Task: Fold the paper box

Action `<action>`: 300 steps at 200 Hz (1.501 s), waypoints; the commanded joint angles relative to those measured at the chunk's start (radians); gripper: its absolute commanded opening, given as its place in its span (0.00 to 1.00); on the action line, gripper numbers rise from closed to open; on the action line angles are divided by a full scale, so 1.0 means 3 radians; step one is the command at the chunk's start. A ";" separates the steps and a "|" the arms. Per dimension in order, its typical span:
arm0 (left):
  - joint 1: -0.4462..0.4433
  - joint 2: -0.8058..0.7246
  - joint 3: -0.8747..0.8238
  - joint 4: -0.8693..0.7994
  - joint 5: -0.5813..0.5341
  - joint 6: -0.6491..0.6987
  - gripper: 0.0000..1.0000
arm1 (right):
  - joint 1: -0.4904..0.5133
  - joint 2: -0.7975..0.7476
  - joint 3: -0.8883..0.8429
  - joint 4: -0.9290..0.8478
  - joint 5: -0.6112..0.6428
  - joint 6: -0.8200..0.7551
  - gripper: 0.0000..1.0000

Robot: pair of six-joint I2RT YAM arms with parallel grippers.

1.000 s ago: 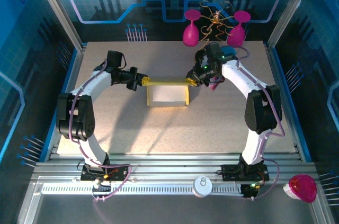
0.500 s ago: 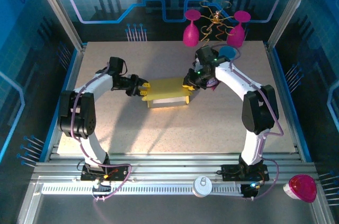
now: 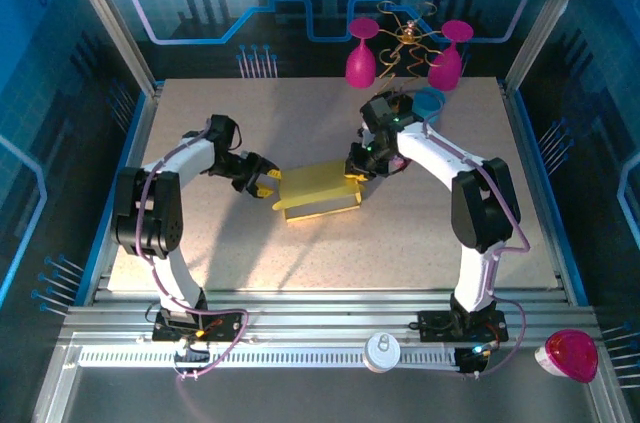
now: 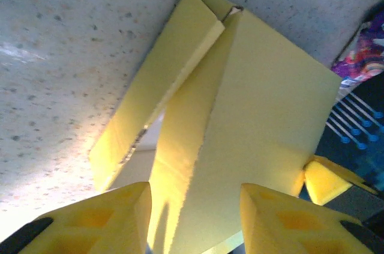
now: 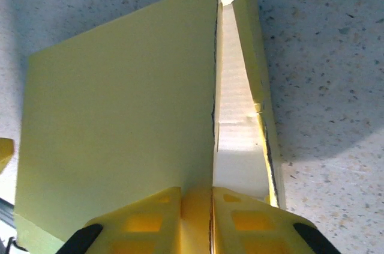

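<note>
- Roughly at the middle of the speckled counter (image 3: 250, 243) sits the paper box (image 3: 320, 193). Its yellow lid panel is folded down over the shallow body, and the whole box is turned slightly askew to the counter's edges.
- The left claw (image 3: 262, 181) stands just beside the box's left end with its fingers apart. In the left wrist view, the two yellow fingers (image 4: 108, 221) flank the near edge of the lid panel. Whether either one touches the cardboard cannot be told.
- The right claw (image 3: 355, 169) is at the box's right end, clamped on the lid. In the right wrist view, its fingers (image 5: 144, 218) press together with the thin yellow edge of the panel pinched between them.
- From the right wrist, the lid does not lie flush. A narrow wedge-shaped gap runs alongside it and shows the pale inside of the box, with a yellow side wall on the far side of that gap.
- From the left wrist, the lid slopes over a side wall that leans outward, and a slit between them shows the pale inside.
- A crinkly purple snack packet (image 4: 367, 56) lies past the box's far end.
- A blue cup (image 3: 432, 98) stands farther back on the counter, well apart from the box.
</note>
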 commanded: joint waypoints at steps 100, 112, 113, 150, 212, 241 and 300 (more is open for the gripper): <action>-0.0255 0.0212 -0.0061 0.0065 -0.0452 0.0562 0.49 | 0.0080 0.0164 -0.0066 -0.0142 0.0147 -0.0224 0.18; -0.0253 0.0219 -0.0121 0.0184 -0.0485 0.0552 0.45 | 0.0079 0.0176 -0.0075 -0.0142 0.0146 -0.0239 0.19; -0.0251 0.0221 -0.0125 0.0194 -0.0490 0.0552 0.45 | 0.0080 0.0178 -0.0078 -0.0140 0.0149 -0.0243 0.19; -0.0255 0.0193 -0.0299 0.0451 -0.0515 0.0450 0.28 | 0.0075 0.0223 -0.0123 -0.0133 0.0141 -0.0296 0.19; -0.0253 0.0189 -0.0407 0.0478 -0.0553 0.0450 0.22 | -0.0002 0.0033 -0.0111 -0.0171 0.0138 -0.0463 0.37; -0.0255 0.0213 -0.0340 0.0395 -0.0558 0.0492 0.21 | -0.0173 -0.0137 -0.0175 -0.0096 0.0071 -0.0576 0.49; -0.0255 0.0254 -0.0266 0.0338 -0.0554 0.0525 0.17 | -0.0327 0.0242 -0.0240 0.0217 -0.0654 -0.0908 0.55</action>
